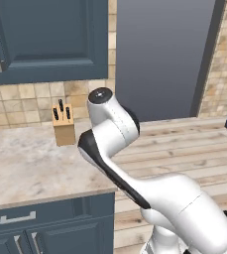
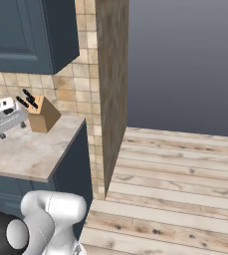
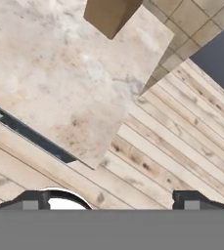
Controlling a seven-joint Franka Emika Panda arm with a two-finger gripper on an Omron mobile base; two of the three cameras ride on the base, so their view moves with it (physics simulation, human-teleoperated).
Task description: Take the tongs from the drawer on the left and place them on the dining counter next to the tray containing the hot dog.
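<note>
Jaws spread wide over the marble worktop [image 3: 59, 83]; drawer [image 1: 40, 218] front visible from the left base view.

The desk [image 1: 30, 163] has a broad bare marble top; the one thing standing on it is a wooden knife block [image 1: 64, 126] at the back, close to the tiled wall [image 1: 21, 101]. Dark blue upper cabinets [image 1: 50, 39] hang above the rear of the desk, limiting headroom there. To the right of the desk the plank floor [image 1: 184, 149] lies open up to a plain grey wall [image 1: 159, 54]. In the hand view the gripper [image 3: 113, 201], jaws wide apart, looks down over the desk's corner and the bare floor beside it.
</note>
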